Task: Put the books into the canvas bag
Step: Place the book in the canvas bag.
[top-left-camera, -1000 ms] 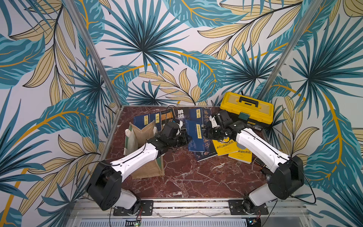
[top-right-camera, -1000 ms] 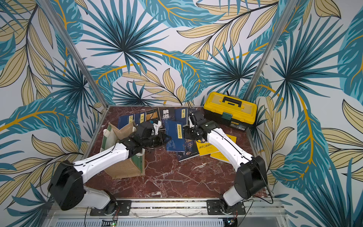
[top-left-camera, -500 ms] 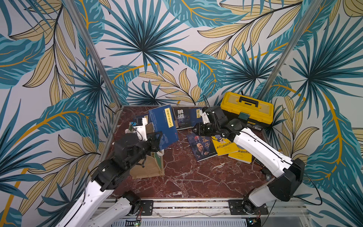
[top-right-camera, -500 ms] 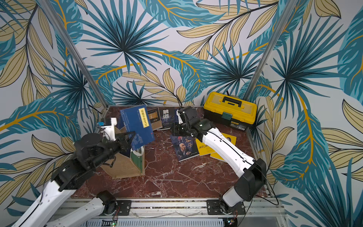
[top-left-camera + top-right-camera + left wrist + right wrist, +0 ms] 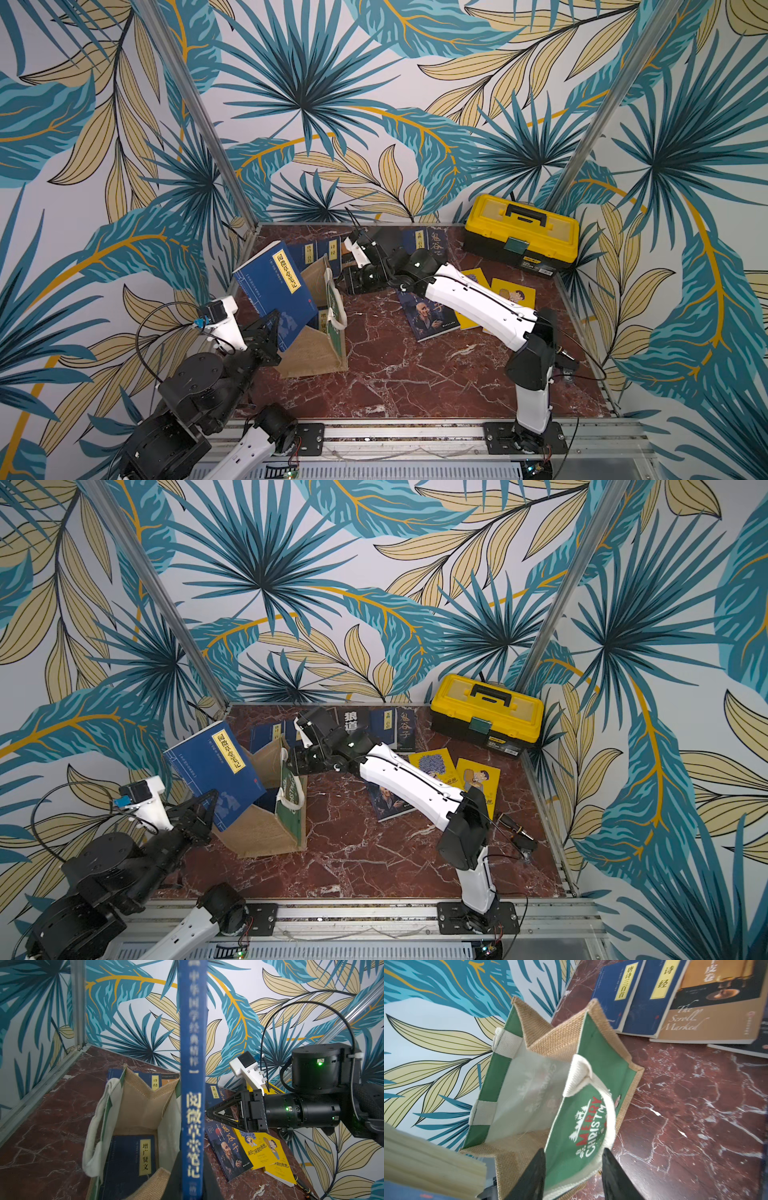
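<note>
Navy book (image 5: 272,291), clamped in left gripper (image 5: 271,329), sits higher than before, over canvas bag (image 5: 316,357) mouth just ahead. Right gripper (image 5: 573,1150), jaws parted, has come astride the bag's green panel. Another book (image 5: 128,1163) lies inside.

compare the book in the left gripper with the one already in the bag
The held book is tilted above the canvas bag, clamped by the left gripper; the bagged book sits down inside the bag, untouched. The held book shows brighter blue, the bagged book darker navy. Both carry yellow title strips.
</note>
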`<action>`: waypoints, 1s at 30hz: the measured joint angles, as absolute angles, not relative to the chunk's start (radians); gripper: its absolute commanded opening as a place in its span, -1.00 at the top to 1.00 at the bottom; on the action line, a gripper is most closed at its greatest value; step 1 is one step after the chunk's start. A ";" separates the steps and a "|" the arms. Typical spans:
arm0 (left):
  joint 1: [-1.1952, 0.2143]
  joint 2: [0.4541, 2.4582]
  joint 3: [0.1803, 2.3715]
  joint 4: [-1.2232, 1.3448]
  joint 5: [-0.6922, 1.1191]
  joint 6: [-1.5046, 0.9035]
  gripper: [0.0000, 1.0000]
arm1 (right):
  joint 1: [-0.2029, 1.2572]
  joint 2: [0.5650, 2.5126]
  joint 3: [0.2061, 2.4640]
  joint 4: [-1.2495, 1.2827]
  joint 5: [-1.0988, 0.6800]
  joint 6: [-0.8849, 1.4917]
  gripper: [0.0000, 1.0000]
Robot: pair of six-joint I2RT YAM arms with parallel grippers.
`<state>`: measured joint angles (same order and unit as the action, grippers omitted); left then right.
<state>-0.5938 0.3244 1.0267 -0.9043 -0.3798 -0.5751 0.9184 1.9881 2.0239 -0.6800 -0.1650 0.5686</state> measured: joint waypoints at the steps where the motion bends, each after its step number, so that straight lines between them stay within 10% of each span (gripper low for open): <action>1: -0.594 0.316 1.025 -0.919 -0.386 -0.577 1.00 | 0.925 2.003 2.032 -0.680 -0.170 0.569 0.09; 30: -0.594 0.410 1.121 -1.053 -0.469 -0.564 1.00 | 0.944 2.097 2.078 -0.658 -0.210 0.577 0.18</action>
